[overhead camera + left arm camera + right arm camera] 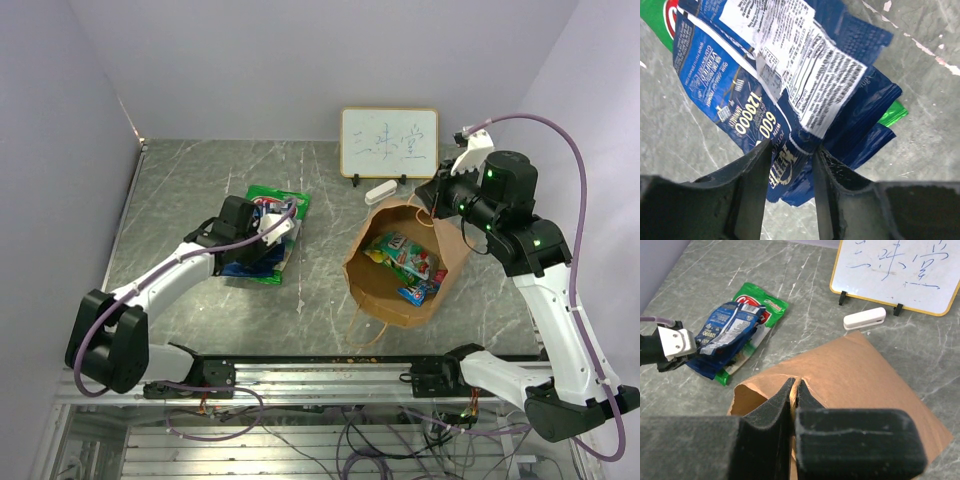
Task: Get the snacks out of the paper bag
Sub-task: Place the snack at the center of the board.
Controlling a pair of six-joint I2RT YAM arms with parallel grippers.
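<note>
Brown paper bag handle pinched in right gripper, steadying it; left gripper parted around blue packet, likely releasing.

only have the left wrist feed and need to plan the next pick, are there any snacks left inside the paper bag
Observer: Yes. The top view shows several colourful snack packets lying inside the paper bag.
Operator: is anything holding the bag
Observer: The right gripper is shut on the bag's handle, as the right wrist view shows.
</note>
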